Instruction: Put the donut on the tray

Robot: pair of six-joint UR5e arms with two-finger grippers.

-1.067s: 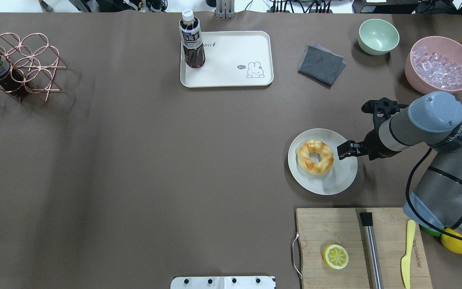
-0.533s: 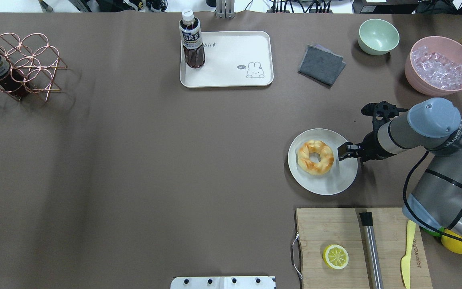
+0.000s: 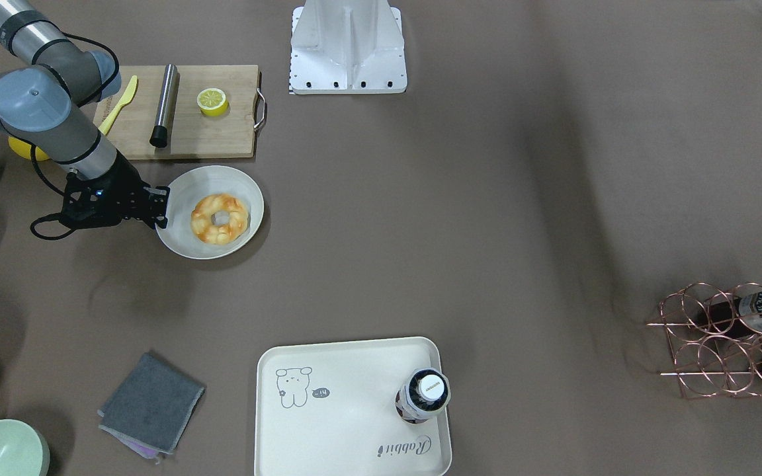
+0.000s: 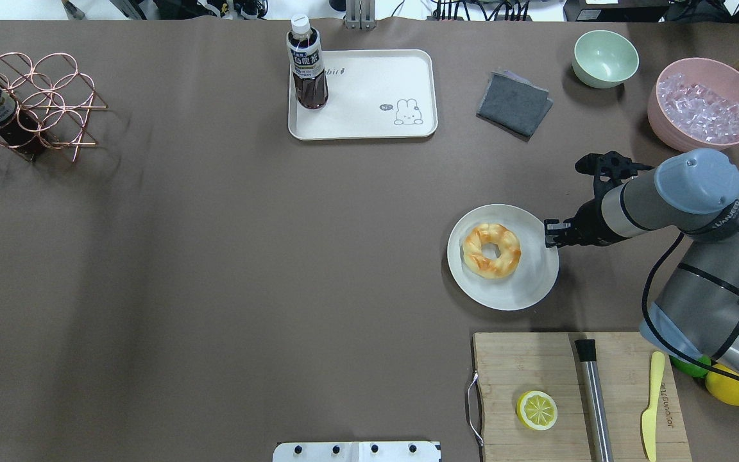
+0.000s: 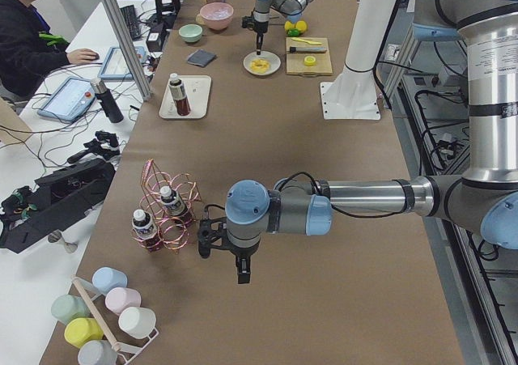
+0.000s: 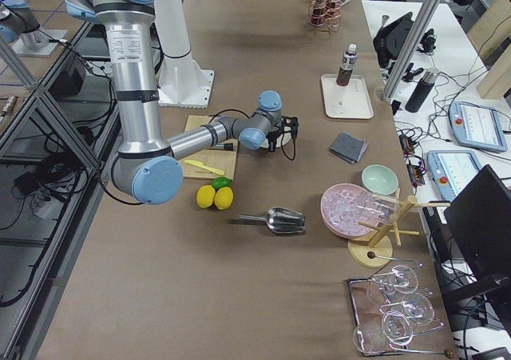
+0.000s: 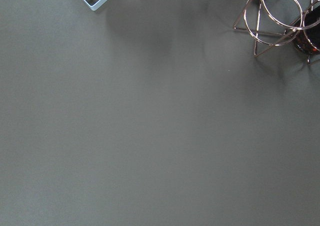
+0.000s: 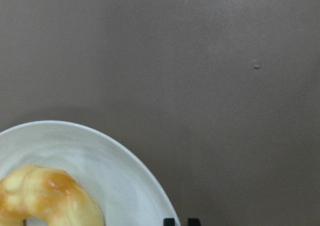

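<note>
The donut (image 4: 491, 251) lies on a round off-white plate (image 4: 530, 282) at the table's right middle; it also shows in the front view (image 3: 219, 219) and the right wrist view (image 8: 45, 196). My right gripper (image 4: 548, 234) is at the plate's right rim, low, with its fingertips (image 8: 170, 221) close together and holding nothing. The cream-white tray (image 4: 369, 102) lies at the far middle with a dark drink bottle (image 4: 307, 64) standing on its left end. My left gripper (image 5: 243, 276) shows only in the exterior left view, far from the donut; I cannot tell whether it is open.
A wooden cutting board (image 4: 536, 366) with a halved lemon (image 4: 537, 410), a steel rod and a yellow knife lies in front of the plate. A grey cloth (image 4: 514, 102), a green bowl (image 4: 605, 58) and a pink bowl of ice (image 4: 703, 106) are at the far right. A copper rack (image 4: 29, 102) stands far left.
The plate with the donut has slid a little to the left. My right gripper has moved down to the plate's right rim.
</note>
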